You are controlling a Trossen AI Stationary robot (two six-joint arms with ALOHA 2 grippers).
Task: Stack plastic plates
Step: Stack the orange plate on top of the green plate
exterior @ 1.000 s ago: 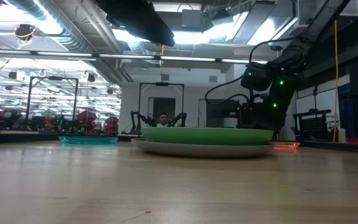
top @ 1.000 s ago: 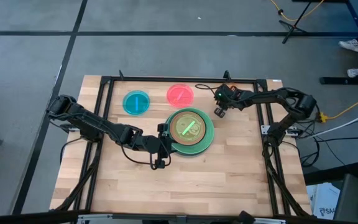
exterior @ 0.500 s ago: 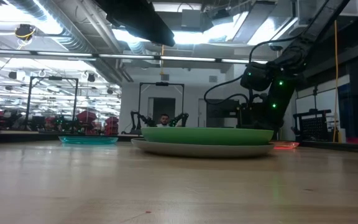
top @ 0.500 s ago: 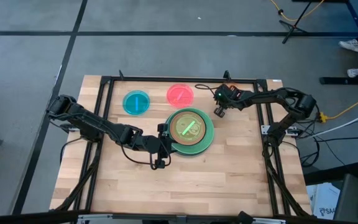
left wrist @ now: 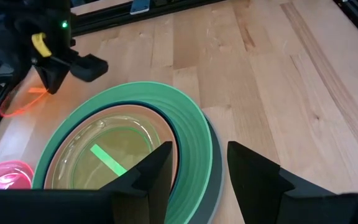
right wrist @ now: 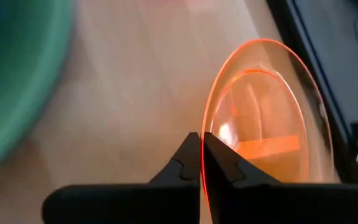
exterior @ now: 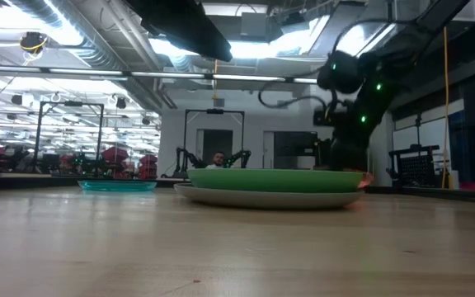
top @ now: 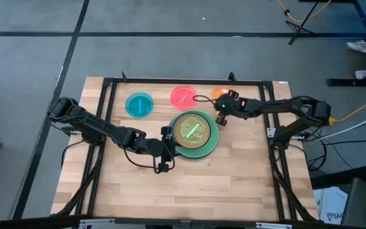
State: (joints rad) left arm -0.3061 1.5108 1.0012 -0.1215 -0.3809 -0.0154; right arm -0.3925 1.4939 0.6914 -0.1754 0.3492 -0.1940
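Note:
A stack of plastic plates sits mid-table: grey at the bottom, then mint green, dark teal, brown and a translucent lime plate on top. A blue plate and a pink plate lie flat behind it. My right gripper is just beyond the stack's far right rim, shut on a translucent orange plate. My left gripper stands open at the stack's left rim, one finger over the plates and one outside them. No touch shows there. My right gripper pinches the orange plate's rim between its two fingertips, on the edge nearest the arm. The fingers slant down from the table's right side. The plate is tipped up steeply on edge. I cannot tell whether its far rim rests on the table.
A black frame runs round the wooden tabletop, close behind the orange plate. Bare wood lies between the stack and the near edge. Cables and a stand lie on the floor beyond the table.
My right gripper has shut on the orange plate's rim, risen, rolled a little, and swung toward the table's left, nearer the stack. The orange plate, flat on the table before, now stands tipped up with its held edge lifted.

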